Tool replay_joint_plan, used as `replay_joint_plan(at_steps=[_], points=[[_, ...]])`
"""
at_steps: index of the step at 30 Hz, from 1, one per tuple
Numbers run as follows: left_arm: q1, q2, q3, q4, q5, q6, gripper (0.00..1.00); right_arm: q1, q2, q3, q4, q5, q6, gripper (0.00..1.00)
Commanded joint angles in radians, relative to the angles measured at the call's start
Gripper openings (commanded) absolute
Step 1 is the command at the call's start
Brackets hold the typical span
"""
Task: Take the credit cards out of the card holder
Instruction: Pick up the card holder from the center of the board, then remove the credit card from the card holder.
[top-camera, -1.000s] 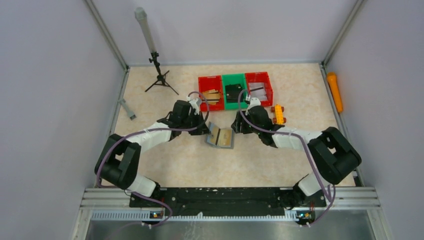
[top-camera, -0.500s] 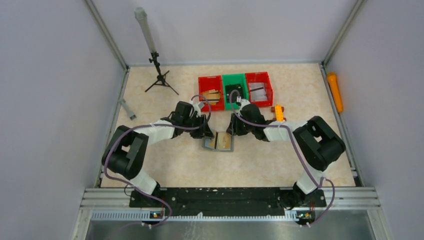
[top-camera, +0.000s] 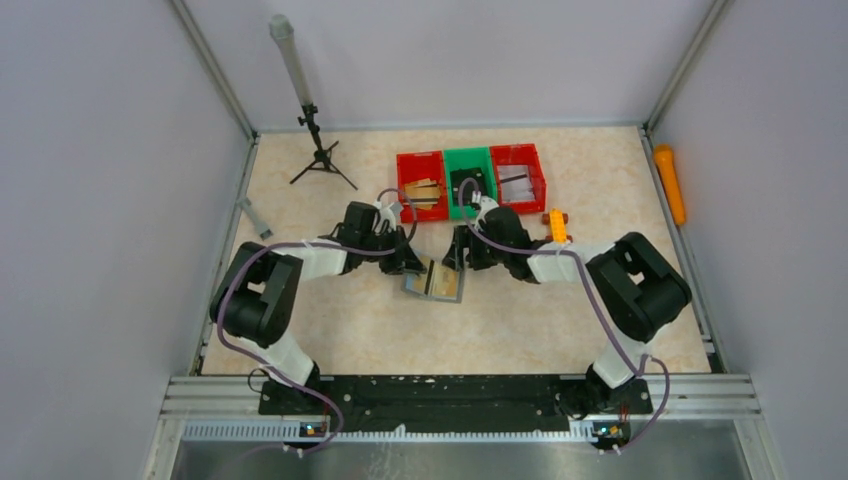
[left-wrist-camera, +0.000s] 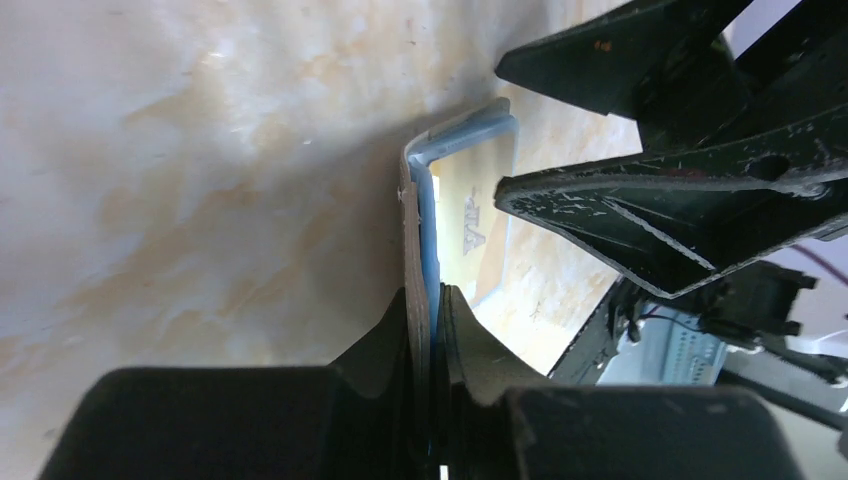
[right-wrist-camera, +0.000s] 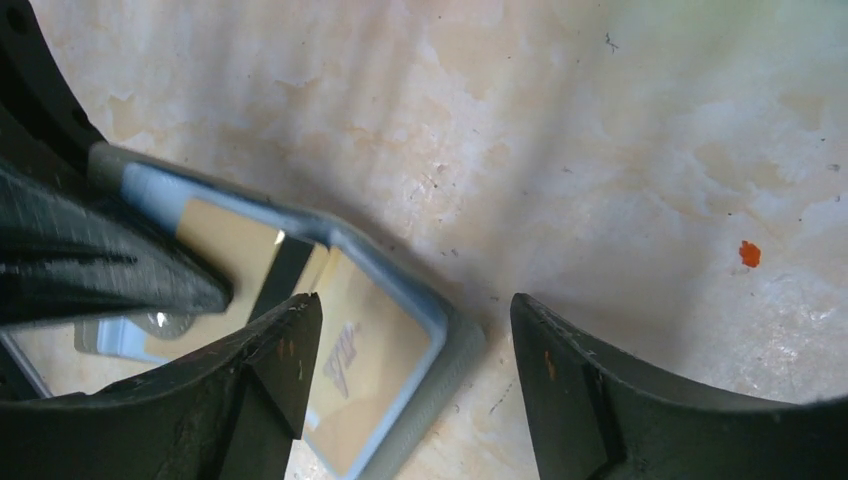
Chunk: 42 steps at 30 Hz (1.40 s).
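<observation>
**Setting.** Beige marbled table (top-camera: 330, 330) inside a grey-walled enclosure, with a row of bins (top-camera: 468, 178) (red, green, red) at the far centre.

**Item 1: card holder** (top-camera: 436, 281). It lies mid-table between the two arms, opened out with its left flap raised. This probably keeps the silvery-blue pockets exposed for picking.

**Item 2: credit card** (right-wrist-camera: 365, 370). Tan and seated in the right pocket, not yet drawn out. More cards may sit behind it, though the pictures do not settle that.

**Item 3: left gripper** (left-wrist-camera: 430, 300). The jaws are pinched together on the edge of the raised flap. Its likely job is to anchor the holder so it does not slide when a card is pulled.

**Item 4: right gripper** (right-wrist-camera: 415, 320). The jaws are spread wide and hold nothing. They straddle the holder's right corner, one finger over the tan card and the other over bare table. Whether either finger touches anything cannot be told.
</observation>
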Motion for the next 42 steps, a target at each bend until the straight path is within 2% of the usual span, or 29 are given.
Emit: replay_joint_plan(at_steps=[1, 6, 12, 17, 19, 22, 28, 31, 34, 37, 40, 42], points=[[0.092, -0.055, -0.092, 0.257, 0.145, -0.124, 0.02, -0.017, -0.056, -0.031, 0.056, -0.02, 0.01, 0.74], [0.127, -0.107, -0.157, 0.425, 0.21, -0.2, 0.01, -0.029, -0.087, -0.09, 0.188, -0.126, 0.03, 0.82], [0.137, -0.192, -0.227, 0.608, 0.253, -0.277, 0.01, -0.032, -0.094, -0.119, 0.28, -0.211, 0.06, 0.84], [0.148, -0.27, -0.28, 0.683, 0.245, -0.293, 0.02, -0.035, -0.156, -0.181, 0.39, -0.231, 0.079, 0.82], [0.148, -0.291, -0.296, 0.723, 0.249, -0.304, 0.03, -0.035, -0.176, -0.207, 0.469, -0.259, 0.093, 0.77], [0.148, -0.311, -0.315, 0.791, 0.259, -0.331, 0.04, -0.036, -0.193, -0.238, 0.568, -0.315, 0.119, 0.61], [0.147, -0.355, -0.347, 0.864, 0.264, -0.353, 0.05, -0.037, -0.201, -0.28, 0.743, -0.409, 0.169, 0.47], [0.148, -0.372, -0.355, 0.867, 0.257, -0.348, 0.05, -0.037, -0.206, -0.301, 0.809, -0.429, 0.185, 0.31], [0.148, -0.391, -0.355, 0.828, 0.238, -0.324, 0.07, -0.04, -0.209, -0.31, 0.844, -0.442, 0.195, 0.14], [0.148, -0.417, -0.335, 0.686, 0.164, -0.256, 0.17, -0.045, -0.21, -0.314, 0.848, -0.439, 0.199, 0.01], [0.145, -0.47, -0.272, 0.32, -0.089, -0.095, 0.28, -0.05, -0.206, -0.3, 0.783, -0.403, 0.192, 0.0], [0.144, -0.504, -0.254, 0.208, -0.184, -0.047, 0.35, -0.056, -0.198, -0.289, 0.744, -0.389, 0.186, 0.0]])
